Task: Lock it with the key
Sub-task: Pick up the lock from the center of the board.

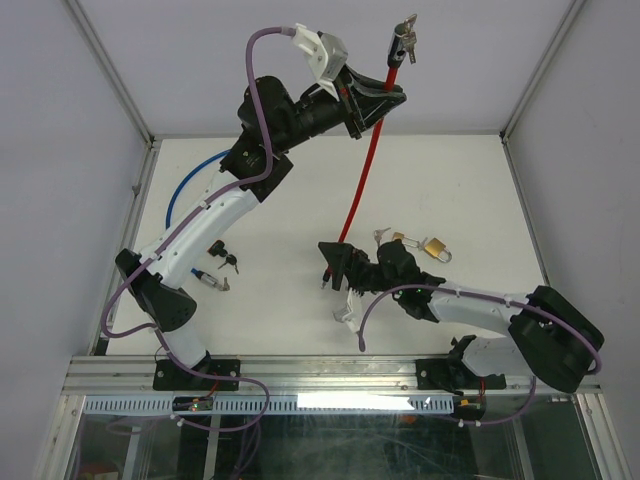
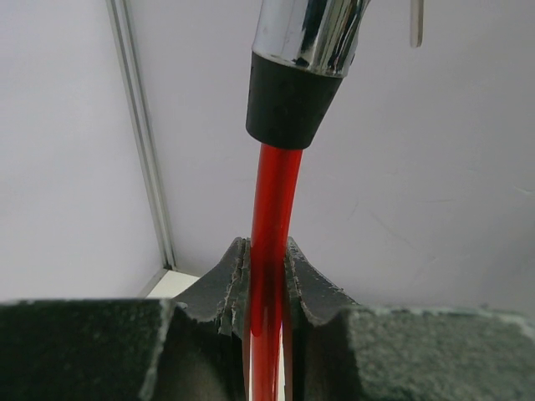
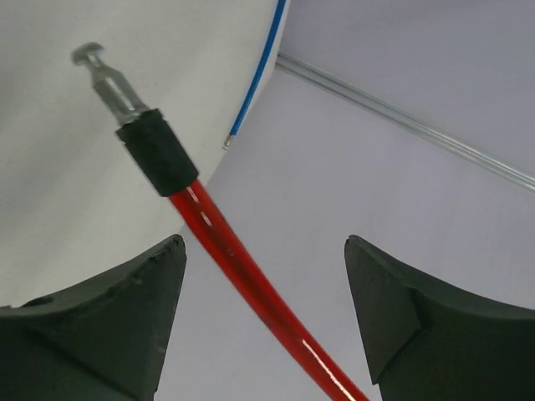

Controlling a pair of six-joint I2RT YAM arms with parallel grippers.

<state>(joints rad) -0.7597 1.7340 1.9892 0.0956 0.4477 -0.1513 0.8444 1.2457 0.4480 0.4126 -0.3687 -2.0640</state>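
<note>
While your L fingers [image 2: 213, 288] clamp the red cable [image 1: 365, 140] near-vertical, its pin end [image 3: 104, 75] pokes ahead-left btwn your open R fingers [image 3: 109, 317], nearer L side.

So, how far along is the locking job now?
Done: the left claw is shut on the red cable lock, holding it up. In hand: the open right claw frames the cable's metal pin. Left: pushing the pin into the lock head, then turning the key.
</note>
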